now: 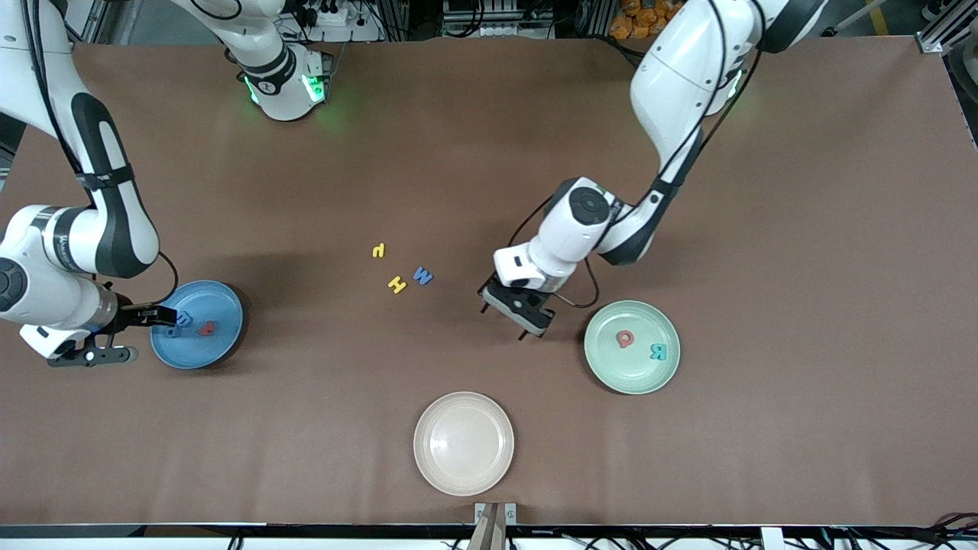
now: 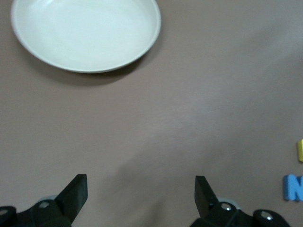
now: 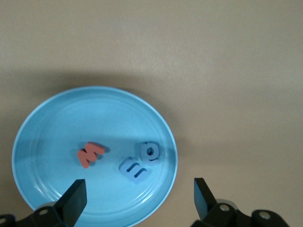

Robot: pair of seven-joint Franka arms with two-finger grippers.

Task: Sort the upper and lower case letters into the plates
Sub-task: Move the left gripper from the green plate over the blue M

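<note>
Five of eight sorted: three letters (image 3: 120,158) in blue plate (image 1: 197,324), two in mint plate (image 1: 632,347). Three loose letters (image 1: 400,271) mid-counter (image 1: 489,153). Right gripper (image 1: 145,332) over blue plate rim, jaws released, empty. Left gripper (image 1: 504,319) over counter beside mint plate, jaws spread, empty.

The left arm reaches down from its base, elbow bent, its left pincer (image 1: 518,312) low over the worktop with fingers spread wide. The right arm folds low, its right pincer (image 1: 136,336) open and empty.
</note>
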